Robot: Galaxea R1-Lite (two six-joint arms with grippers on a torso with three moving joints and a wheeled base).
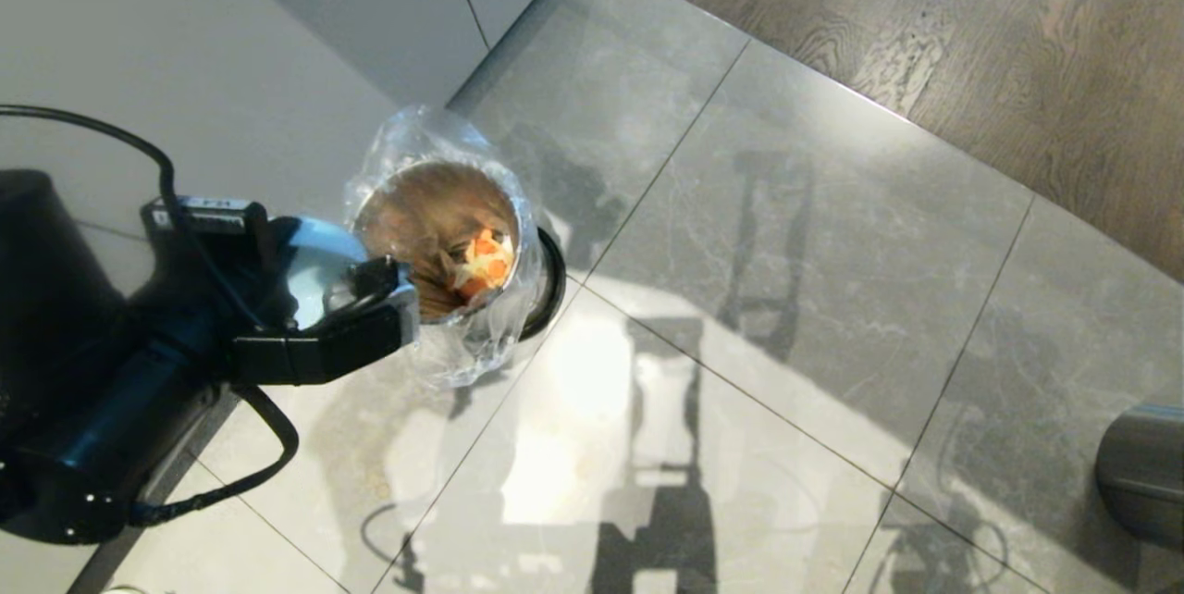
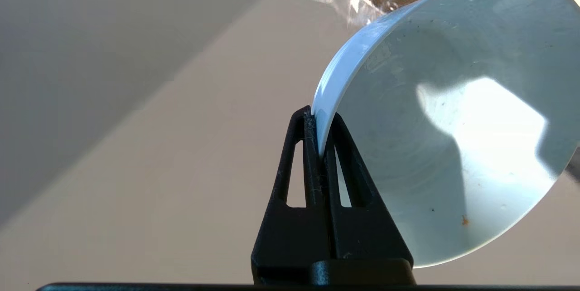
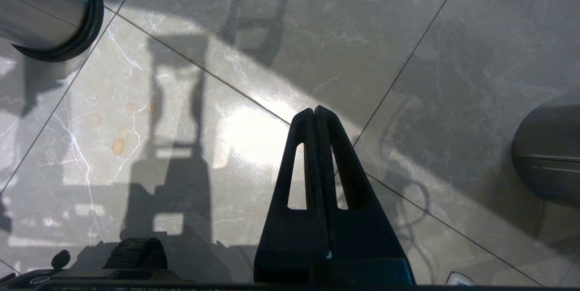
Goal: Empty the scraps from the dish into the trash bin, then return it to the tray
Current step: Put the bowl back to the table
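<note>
Pinching the dish (image 2: 453, 146) by its rim, the left hand (image 2: 319, 141) is holding it tipped on edge right beside the trash bin (image 1: 518, 233), w/ fingers pressed on the dish rim. Scraps (image 1: 483, 266) are lying inside the bin, on its clear liner (dish interior is showing only specks). The right hand (image 3: 316, 114) is hanging over the tiled floor (image 1: 786, 298), fingers pressed together. No legible writing anywhere.

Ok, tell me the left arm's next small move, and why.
Probably turn the dish back upright and lift it clear of the bin. The left gripper is shut on its rim, the dish stands tipped on edge beside the bin's mouth, its inside shows only specks, and the scraps lie in the bin. The tray is not in view.
</note>
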